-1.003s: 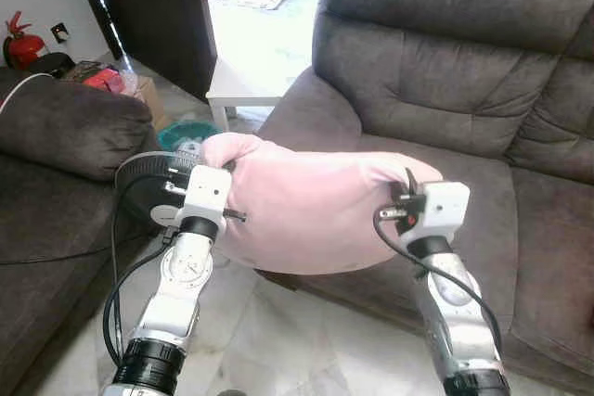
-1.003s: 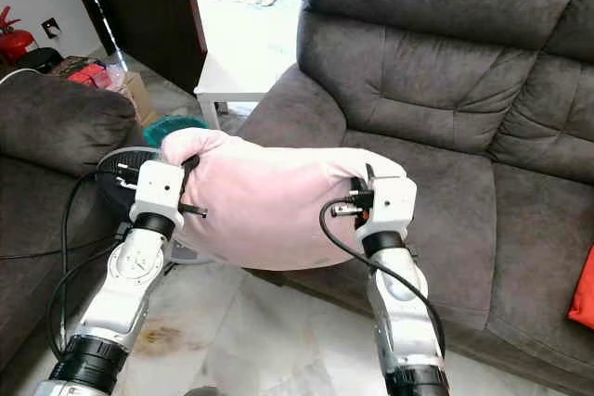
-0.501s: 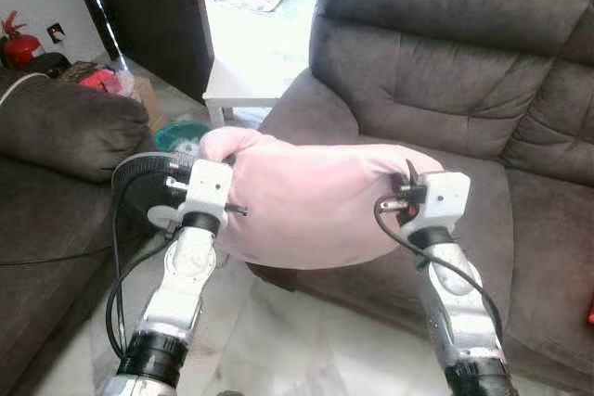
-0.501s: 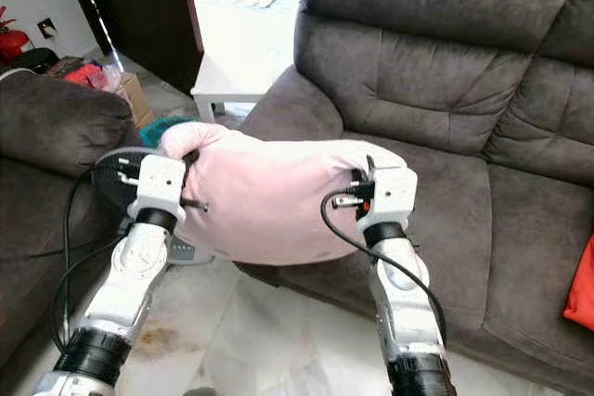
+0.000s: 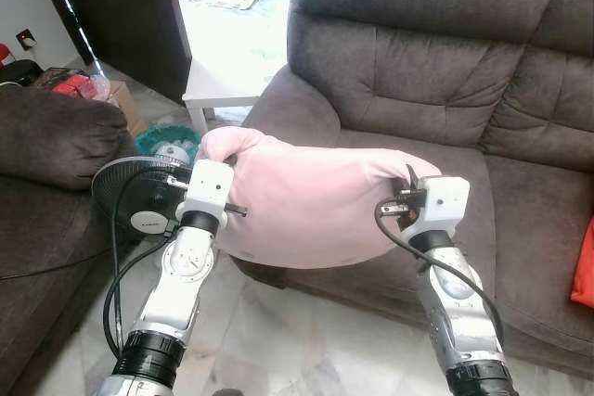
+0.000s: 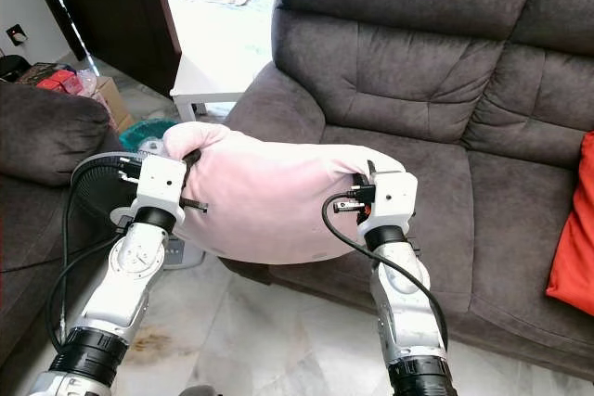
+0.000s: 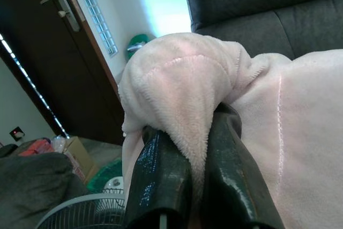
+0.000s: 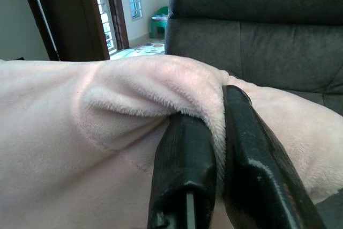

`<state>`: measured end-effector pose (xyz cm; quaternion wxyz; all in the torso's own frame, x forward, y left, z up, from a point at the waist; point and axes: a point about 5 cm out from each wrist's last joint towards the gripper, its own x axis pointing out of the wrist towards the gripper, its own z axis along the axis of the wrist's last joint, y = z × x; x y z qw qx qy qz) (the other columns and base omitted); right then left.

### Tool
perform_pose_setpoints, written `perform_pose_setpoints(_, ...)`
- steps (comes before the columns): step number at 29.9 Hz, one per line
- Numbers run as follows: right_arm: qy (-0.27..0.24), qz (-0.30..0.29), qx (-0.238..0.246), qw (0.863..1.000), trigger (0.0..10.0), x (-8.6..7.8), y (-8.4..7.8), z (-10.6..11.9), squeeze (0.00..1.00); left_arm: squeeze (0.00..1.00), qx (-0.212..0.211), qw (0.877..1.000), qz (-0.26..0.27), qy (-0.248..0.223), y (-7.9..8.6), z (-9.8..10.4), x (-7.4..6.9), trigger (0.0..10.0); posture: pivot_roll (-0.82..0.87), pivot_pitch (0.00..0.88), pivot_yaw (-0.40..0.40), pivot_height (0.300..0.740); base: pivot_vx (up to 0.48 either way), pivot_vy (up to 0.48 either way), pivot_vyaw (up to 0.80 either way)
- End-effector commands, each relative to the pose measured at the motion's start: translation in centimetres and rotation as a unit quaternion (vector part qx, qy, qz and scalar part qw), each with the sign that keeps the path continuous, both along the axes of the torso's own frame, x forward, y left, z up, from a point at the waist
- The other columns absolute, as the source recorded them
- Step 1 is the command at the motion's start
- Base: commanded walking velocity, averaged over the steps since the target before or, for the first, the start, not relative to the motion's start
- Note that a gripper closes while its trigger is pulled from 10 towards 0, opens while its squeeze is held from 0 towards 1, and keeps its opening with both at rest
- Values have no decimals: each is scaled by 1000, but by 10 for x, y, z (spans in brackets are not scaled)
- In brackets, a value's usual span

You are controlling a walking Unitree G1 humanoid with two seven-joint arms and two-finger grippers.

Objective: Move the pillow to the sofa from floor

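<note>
The pillow (image 5: 311,206) is held over the sofa (image 5: 483,201) seat's front edge, pinched at both corners by the left gripper (image 7: 201,148) and right gripper (image 8: 217,132). It should be carried further over the seat before being released.

Pale marble floor (image 5: 278,340), glossy, faintly stained near the left arm's base. Standing on it: a dark grey sofa (image 5: 436,71) ahead, a second dark sofa (image 5: 46,136) at left, a black fan (image 5: 135,201) between them with its cable trailing across the left sofa. Farther back, a low white table (image 5: 218,90) beside the sofa's arm, a teal basket (image 5: 172,139), a cardboard box (image 5: 116,99). On the sofa's right seat, a red cushion (image 6: 575,220) leaning upright.
</note>
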<state>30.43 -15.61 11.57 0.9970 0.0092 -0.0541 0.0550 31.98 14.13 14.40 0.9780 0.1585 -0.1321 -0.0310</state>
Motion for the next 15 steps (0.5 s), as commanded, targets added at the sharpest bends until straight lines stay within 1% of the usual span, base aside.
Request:
perform_pose_setpoints(1, -33, -11, 3, 999, 10000, 2, -6, 14, 0, 0, 3, 1000, 0, -19, 0, 8, -2, 10000, 116, 55, -28, 740, 0, 0, -750)
perform_pose_setpoints(5, -33, -11, 3, 999, 10000, 2, -5, 14, 0, 0, -6, 1000, 2, -19, 0, 7, -3, 10000, 117, 52, -28, 740, 0, 0, -750)
perform_pose_setpoints(10, -33, -10, 3, 999, 10000, 2, -5, 14, 0, 0, 7, 1000, 0, -22, 0, 8, -3, 10000, 115, 48, -27, 740, 0, 0, -750)
perform_pose_setpoints(13, -35, -11, 1, 999, 10000, 2, -6, 15, 0, 0, 4, 1000, -2, -24, -1, 8, -3, 10000, 114, 45, -27, 740, 0, -480, -750)
perform_pose_setpoints(14, -36, -11, 1, 999, 10000, 2, -6, 16, 0, 0, 3, 1000, -2, -24, -1, 8, -3, 10000, 113, 44, -27, 740, 0, -311, -750)
perform_pose_setpoints(15, -36, -11, 0, 999, 10000, 2, -7, 16, 0, 0, 0, 1000, -1, -23, -1, 8, -3, 10000, 113, 44, -27, 740, 0, 0, -738)
